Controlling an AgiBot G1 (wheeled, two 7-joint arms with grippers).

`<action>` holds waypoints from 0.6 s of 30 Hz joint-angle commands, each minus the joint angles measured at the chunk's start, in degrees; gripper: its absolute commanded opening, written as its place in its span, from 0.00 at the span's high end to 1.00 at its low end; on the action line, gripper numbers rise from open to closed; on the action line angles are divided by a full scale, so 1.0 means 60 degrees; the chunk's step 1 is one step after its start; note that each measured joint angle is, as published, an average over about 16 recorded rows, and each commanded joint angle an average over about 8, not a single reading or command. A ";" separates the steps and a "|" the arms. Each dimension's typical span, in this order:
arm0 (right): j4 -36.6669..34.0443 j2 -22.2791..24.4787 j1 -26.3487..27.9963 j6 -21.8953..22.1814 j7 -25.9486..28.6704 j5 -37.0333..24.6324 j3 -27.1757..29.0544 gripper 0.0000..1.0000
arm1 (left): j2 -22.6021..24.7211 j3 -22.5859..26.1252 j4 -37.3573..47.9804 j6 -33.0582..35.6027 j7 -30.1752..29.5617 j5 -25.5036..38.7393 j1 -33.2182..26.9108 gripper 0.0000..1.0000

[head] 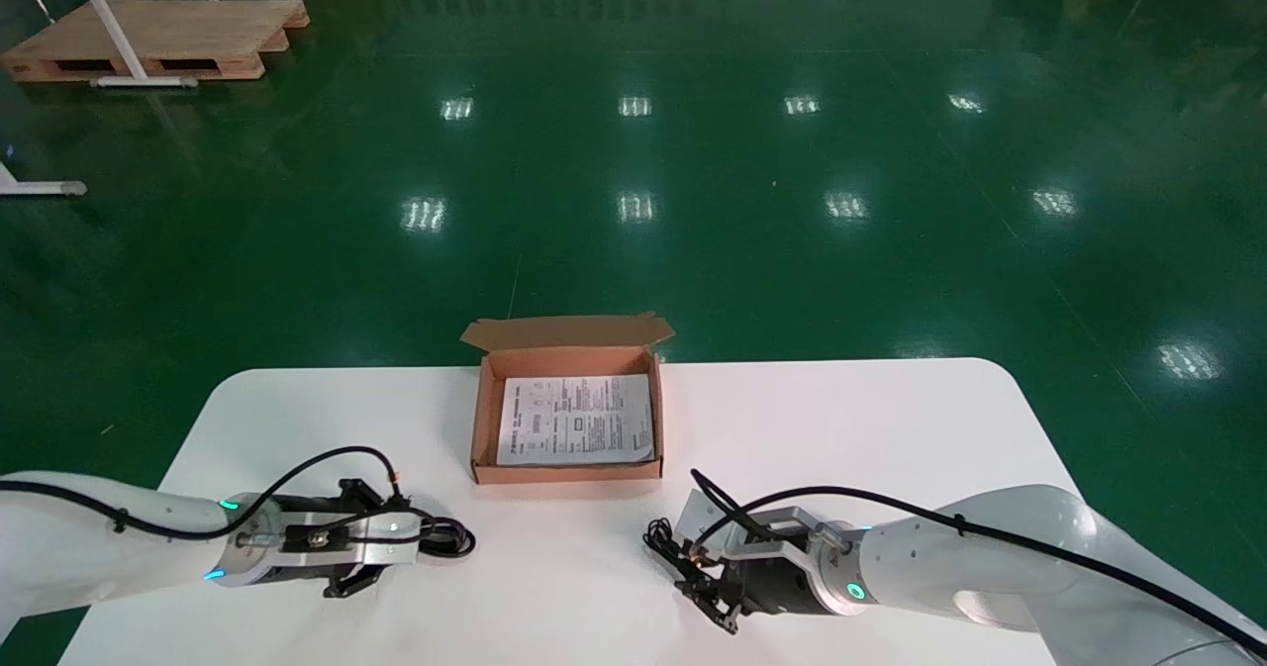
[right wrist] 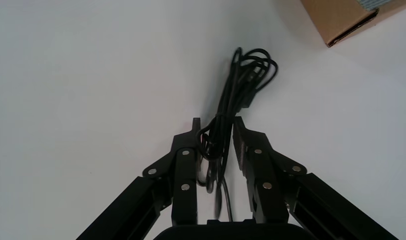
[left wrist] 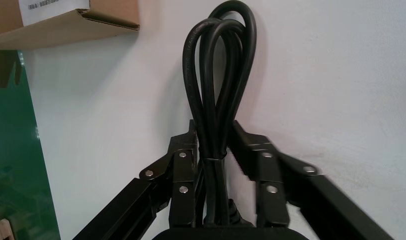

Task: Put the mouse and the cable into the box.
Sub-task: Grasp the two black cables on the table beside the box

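Presently, left hand point(left wrist: 214, 132): near left on the bench point(head: 841, 428), closing around the thick looped cable point(left wrist: 218, 60).
Right hand point(right wrist: 215, 125): near right, astride a thin tangled cord point(right wrist: 245, 75); whether it grips, I cannot tell.
Mouse: not to be seen.
Box point(head: 483, 419): far centre, open, holding only a printed sheet point(head: 579, 419).
Next: lift cleanly, carry over the box, release.

Bare table point(head: 841, 428) lies between your left gripper point(head: 414, 539), closing on the thick cable point(head: 453, 539), and the box point(head: 567, 471). The same open stretch runs from your right gripper point(head: 685, 575), at the thin cable point(head: 661, 539). The box's near wall faces both. Its lid flap point(head: 566, 331) stands up on the far side, its top is open, and only a flat paper sheet point(head: 577, 419) lies inside.
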 commanded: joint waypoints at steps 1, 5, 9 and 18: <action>0.0001 0.0001 -0.0001 -0.0001 0.0002 0.0001 0.0001 1.00 | -0.0001 0.0000 -0.0002 0.0000 -0.0001 0.0000 0.0001 1.00; 0.0004 0.0003 -0.0002 -0.0004 0.0004 0.0003 0.0003 1.00 | -0.0001 0.0000 -0.0006 -0.0004 -0.0001 -0.0001 0.0002 1.00; 0.0009 0.0010 -0.0003 -0.0008 0.0001 0.0005 0.0001 1.00 | -0.0002 0.0000 -0.0006 -0.0004 0.0001 0.0000 -0.0001 1.00; 0.0641 0.0871 0.0493 -0.0208 -0.0182 0.0375 0.0329 1.00 | -0.0550 -0.0235 -0.0667 0.0424 0.0169 -0.0306 -0.0644 1.00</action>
